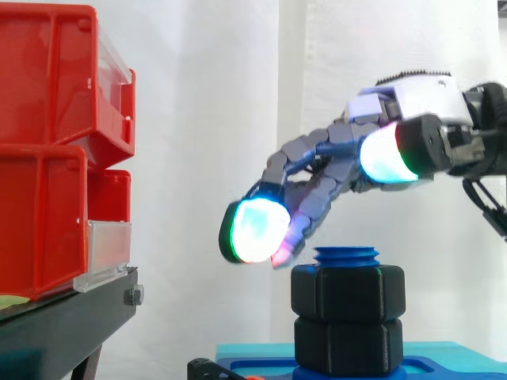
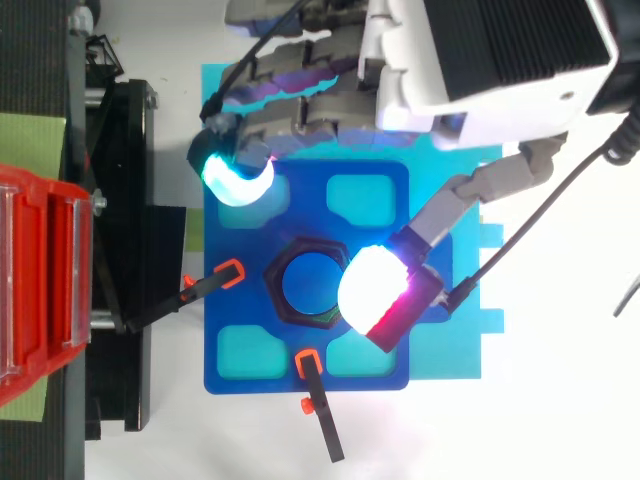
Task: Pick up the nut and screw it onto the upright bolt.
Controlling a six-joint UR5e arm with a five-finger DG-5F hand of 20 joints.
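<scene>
An upright blue bolt [image 1: 347,255] stands on a blue base plate [image 2: 240,375]. Its threaded top sticks out above a black hexagonal nut [image 1: 348,291], and a second black hexagonal piece [image 1: 347,344] sits directly under that nut. From above, the nut [image 2: 277,290] rings the bolt [image 2: 308,283] at the plate's centre. My hand [image 1: 412,99] hangs above and to the right of the bolt, open, with its fingers [image 1: 317,170] reaching down-left. One glowing fingertip [image 1: 253,229] hovers just left of the bolt top. The thumb pad [image 2: 375,290] sits over the nut's right edge. Nothing is held.
Stacked red bins [image 1: 47,150] rest on a black stand [image 1: 63,324] at the left. Two black clamps with orange tips [image 2: 215,283] [image 2: 318,400] hold the base plate's left and front sides. A light blue mat [image 2: 470,330] lies under the plate.
</scene>
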